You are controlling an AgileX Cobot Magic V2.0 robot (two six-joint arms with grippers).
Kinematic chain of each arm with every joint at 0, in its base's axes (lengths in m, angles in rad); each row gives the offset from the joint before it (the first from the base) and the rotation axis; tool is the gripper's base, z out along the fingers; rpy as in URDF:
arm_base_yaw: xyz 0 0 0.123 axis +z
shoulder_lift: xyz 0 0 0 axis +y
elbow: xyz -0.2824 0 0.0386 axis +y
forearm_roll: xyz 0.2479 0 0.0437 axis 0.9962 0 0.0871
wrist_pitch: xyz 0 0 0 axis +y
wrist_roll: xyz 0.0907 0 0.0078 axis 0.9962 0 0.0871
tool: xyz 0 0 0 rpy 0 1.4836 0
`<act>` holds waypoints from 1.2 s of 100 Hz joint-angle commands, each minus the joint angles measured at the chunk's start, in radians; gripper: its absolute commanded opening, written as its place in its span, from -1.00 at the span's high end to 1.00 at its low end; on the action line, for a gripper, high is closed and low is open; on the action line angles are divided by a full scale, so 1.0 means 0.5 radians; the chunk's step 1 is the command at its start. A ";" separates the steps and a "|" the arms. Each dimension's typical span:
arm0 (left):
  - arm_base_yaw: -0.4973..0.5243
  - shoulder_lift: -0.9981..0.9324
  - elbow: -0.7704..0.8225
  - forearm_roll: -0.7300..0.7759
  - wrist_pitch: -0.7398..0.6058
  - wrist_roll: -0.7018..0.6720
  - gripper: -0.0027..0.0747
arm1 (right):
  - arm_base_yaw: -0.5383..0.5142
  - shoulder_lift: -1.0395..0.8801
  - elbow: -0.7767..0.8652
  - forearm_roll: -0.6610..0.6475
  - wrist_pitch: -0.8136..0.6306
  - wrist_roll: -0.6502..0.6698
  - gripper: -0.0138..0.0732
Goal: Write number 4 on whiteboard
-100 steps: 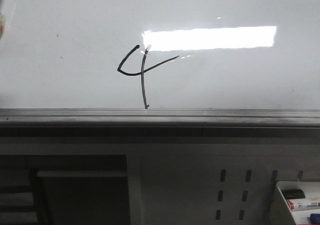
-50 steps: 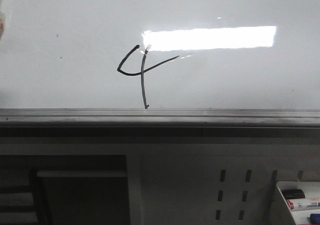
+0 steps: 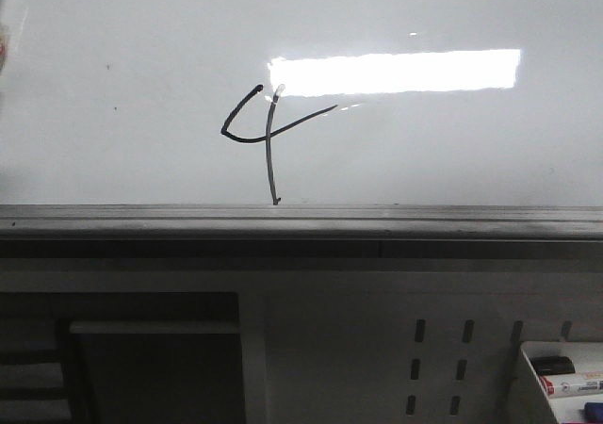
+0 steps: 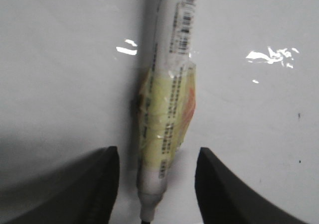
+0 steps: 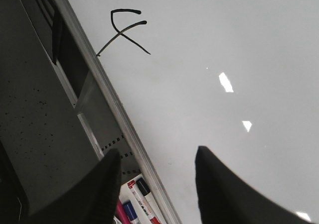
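1 black figure, the number 4 (image 3: 267,127), stands on the whiteboard (image 3: 141,57) in the front view, just under the left end of a bright rectangular reflection (image 3: 394,72). Its angled hook is crossed by a long greyer vertical stroke that runs down to the dark grey ledge (image 3: 301,219) along the board's lower edge. Below the ledge sits a grey slotted panel (image 3: 443,349), and at the lower right corner a tray (image 3: 524,386) holds several markers (image 3: 570,384).

In the left wrist view, the left claw (image 4: 157,184) is spread, its 2 dark fingers (image 4: 99,184) apart on either side of a white marker (image 4: 167,99) wrapped in yellowish tape; whether they touch it I cannot tell.

In the right wrist view, the right claw (image 5: 157,194) is spread and holds nothing, with the whiteboard and the 4 beyond it.
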 commanded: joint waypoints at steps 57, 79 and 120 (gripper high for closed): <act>0.003 -0.681 -0.273 0.796 0.520 -0.065 -0.08 | -0.001 -0.191 0.260 -0.535 -0.156 1.487 0.24; 0.003 -1.101 -0.205 1.489 0.699 -0.874 -0.07 | -0.001 -0.420 0.758 -0.570 -0.668 1.665 0.39; 0.003 -1.619 0.507 1.650 -0.088 -1.427 0.71 | -0.001 -0.770 1.273 -0.593 -1.315 1.698 0.85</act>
